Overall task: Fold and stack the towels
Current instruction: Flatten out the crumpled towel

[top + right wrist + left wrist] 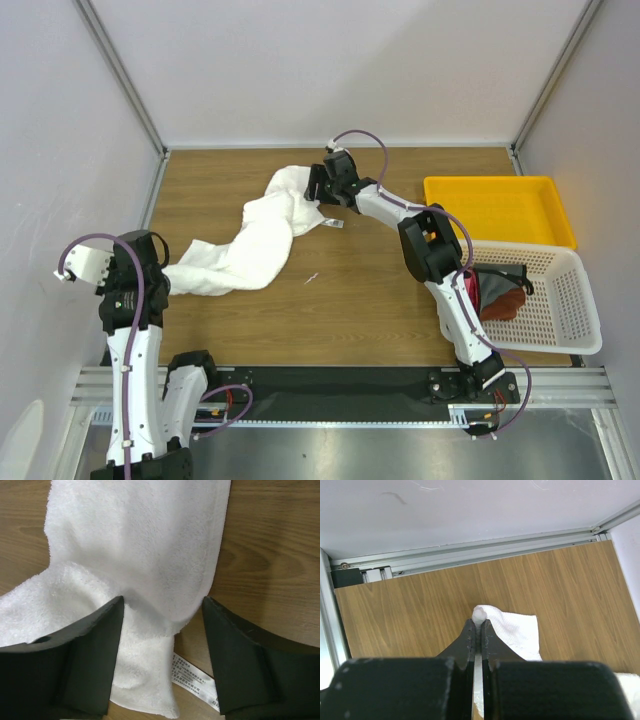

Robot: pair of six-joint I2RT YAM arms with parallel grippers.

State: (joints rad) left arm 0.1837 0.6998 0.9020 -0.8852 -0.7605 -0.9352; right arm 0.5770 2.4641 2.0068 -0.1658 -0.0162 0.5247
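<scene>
Although both grippers are at the long white terry-cloth towel, only the left one grips it. The towel lies on the brown wood-grain table as a twisted, rumpled band. It runs from the near left side to the far centre.

Left gripper: the fingers are pressed together. A small nub of the towel's corner is pinched between the tips and protrudes just beyond them. In the top view this gripper sits at the near-left end of the band, well above the table.

Right gripper: the fingers stand wide apart, one on each side of a folded ridge of cloth at the far end of the band. The cloth passes between them unclamped. Whether either pad touches the pile cannot be told.

Small white printed tag: it is attached at the towel's edge. It lies flat on the wood beside the fold, just inside the right-hand finger in the wrist view.

White perforated plastic basket: it stands at the near right of the table, beside the right arm. At its left end it holds a reddish-brown towel. A magenta-pink towel lies next to that one, partly hidden by the arm.

Yellow plastic tray: it sits just beyond the basket, at the far right. The white towel is well apart from both containers.
</scene>
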